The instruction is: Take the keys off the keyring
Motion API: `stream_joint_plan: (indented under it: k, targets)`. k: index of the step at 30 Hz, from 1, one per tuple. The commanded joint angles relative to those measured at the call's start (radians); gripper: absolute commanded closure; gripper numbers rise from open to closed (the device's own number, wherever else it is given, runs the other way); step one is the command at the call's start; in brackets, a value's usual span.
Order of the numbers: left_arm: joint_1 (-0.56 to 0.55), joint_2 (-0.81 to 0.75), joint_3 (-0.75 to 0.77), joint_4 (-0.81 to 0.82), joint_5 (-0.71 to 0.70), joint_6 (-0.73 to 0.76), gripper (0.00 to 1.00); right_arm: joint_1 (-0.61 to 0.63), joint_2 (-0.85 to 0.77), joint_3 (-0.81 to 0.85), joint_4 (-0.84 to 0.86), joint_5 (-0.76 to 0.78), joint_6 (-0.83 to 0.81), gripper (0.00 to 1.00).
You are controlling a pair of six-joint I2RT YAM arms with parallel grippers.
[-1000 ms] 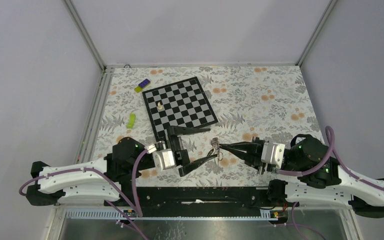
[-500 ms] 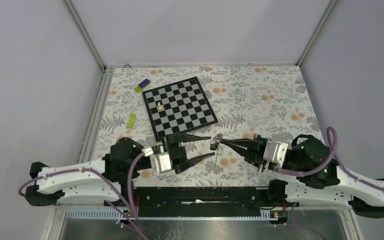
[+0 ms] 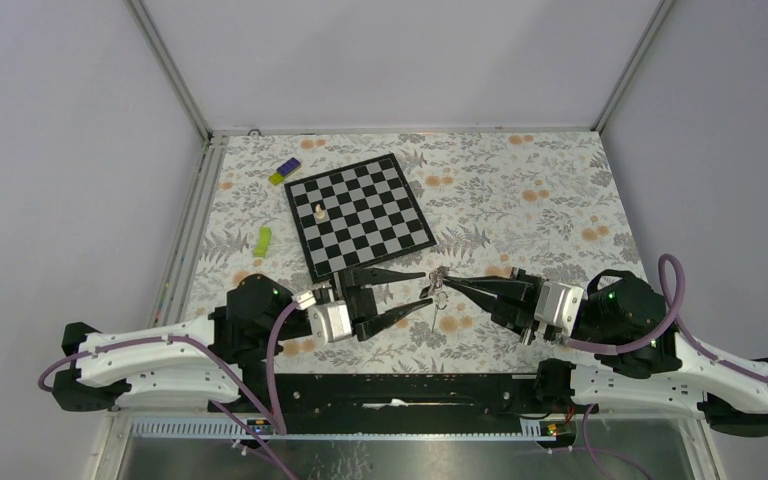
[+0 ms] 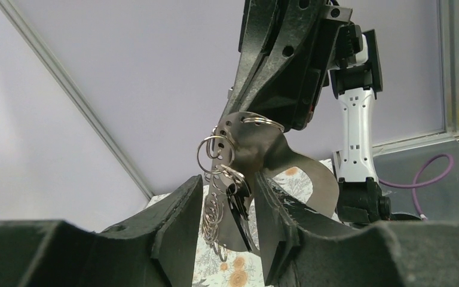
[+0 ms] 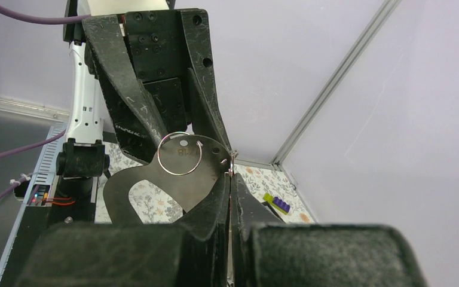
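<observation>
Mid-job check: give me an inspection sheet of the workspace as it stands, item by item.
Surface: floral table cover, lying flat.
Job's things: keyring, a wire ring through a flat metal fob, held off the table; keys hang below it, not yet removed.
Clutter: chessboard with a white chess piece on it; yellow-and-purple block; green piece.
Grippers: right gripper shut on the keyring's fob; left gripper open, one finger on each side of the keys, contact cannot be told.
Cables: purple cables run along both arms, away from the keys.
Surroundings: pale walls, metal frame posts.
</observation>
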Motion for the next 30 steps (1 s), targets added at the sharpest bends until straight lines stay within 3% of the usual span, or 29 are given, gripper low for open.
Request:
stream_joint_plan:
  k: [1,12,30]
  targets:
    - [0.001,-0.023,0.007,0.072,-0.007,0.003,0.58,0.001,-0.007,-0.001,0.057,0.005,-0.003,1.00]
    - [0.001,-0.007,0.042,0.038,0.106,-0.002,0.69,0.001,-0.007,-0.002,0.058,0.010,-0.005,1.00]
    - [0.001,-0.003,0.027,0.081,0.030,0.015,0.62,0.001,-0.003,0.005,0.035,-0.027,0.008,1.00]
